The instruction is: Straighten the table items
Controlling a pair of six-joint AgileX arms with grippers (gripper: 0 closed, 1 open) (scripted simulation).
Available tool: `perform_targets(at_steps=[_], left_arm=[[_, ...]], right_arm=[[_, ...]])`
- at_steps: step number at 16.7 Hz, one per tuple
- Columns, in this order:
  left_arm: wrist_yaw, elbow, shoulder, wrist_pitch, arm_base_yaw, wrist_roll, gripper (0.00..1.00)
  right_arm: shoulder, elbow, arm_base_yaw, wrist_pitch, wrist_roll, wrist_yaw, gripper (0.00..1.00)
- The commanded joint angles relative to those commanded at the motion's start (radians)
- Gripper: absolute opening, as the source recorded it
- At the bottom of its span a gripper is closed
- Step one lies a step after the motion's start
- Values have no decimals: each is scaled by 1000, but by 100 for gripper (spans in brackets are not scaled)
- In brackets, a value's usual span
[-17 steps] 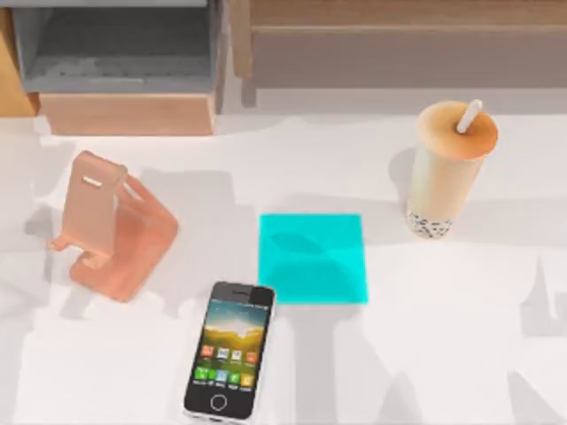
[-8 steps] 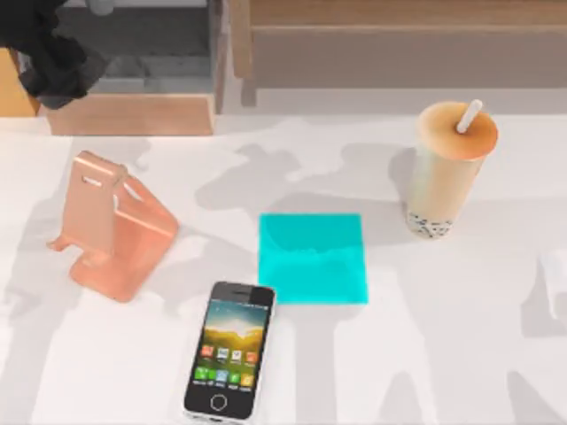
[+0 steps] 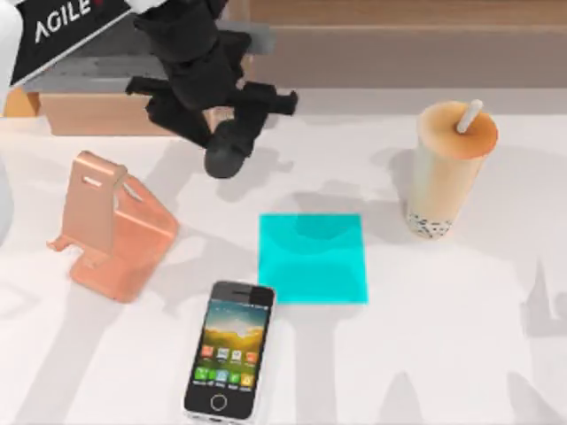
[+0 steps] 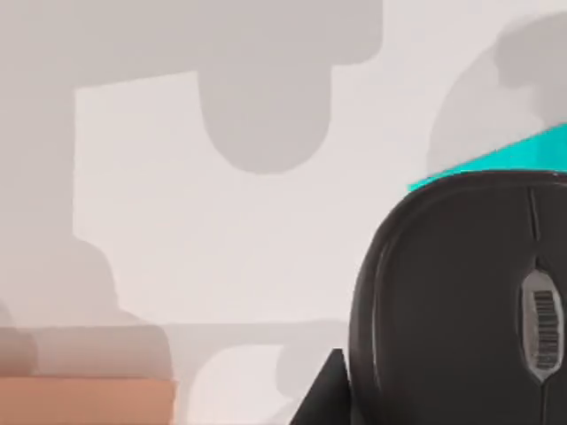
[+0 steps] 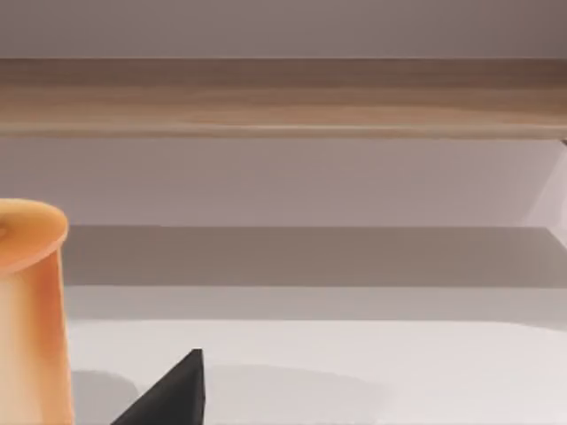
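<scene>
- The left arm reached in from the top left, its hand (image 3: 232, 142) clamped on the mouse (image 3: 229, 150) above the desk (image 3: 461, 319).
- The mouse was black, oval, hanging between the phone stand (image 3: 115, 226) and the cyan pad (image 3: 313, 257).

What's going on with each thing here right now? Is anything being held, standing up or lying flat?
Mouse: held above the table by the left gripper, near the shelving.
Phone: lying flat, screen up and lit, untouched.
Bubble-tea cup: standing upright, straw in the lid.
Pink phone stand: upright, nothing on it.
Cyan pad: flat on the table, nothing on it.
</scene>
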Motion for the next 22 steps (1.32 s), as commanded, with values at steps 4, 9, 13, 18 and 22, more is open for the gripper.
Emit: perform_targets(at_steps=[4, 9, 13, 18, 22], left_arm=[[-67, 13, 96, 7, -155, -368, 0], [-133, 9, 166, 19, -268, -603, 0], [-140, 7, 172, 20, -278, -623, 0], [-139, -6, 173, 35, -276, -621, 0], [-140, -21, 179, 55, -278, -623, 0]], right_arm=[[0, 0, 0, 0, 0, 0, 100], [0, 0, 0, 0, 0, 0, 100], [0, 0, 0, 0, 0, 0, 100], [0, 0, 0, 0, 0, 0, 100], [0, 0, 0, 0, 0, 0, 100]])
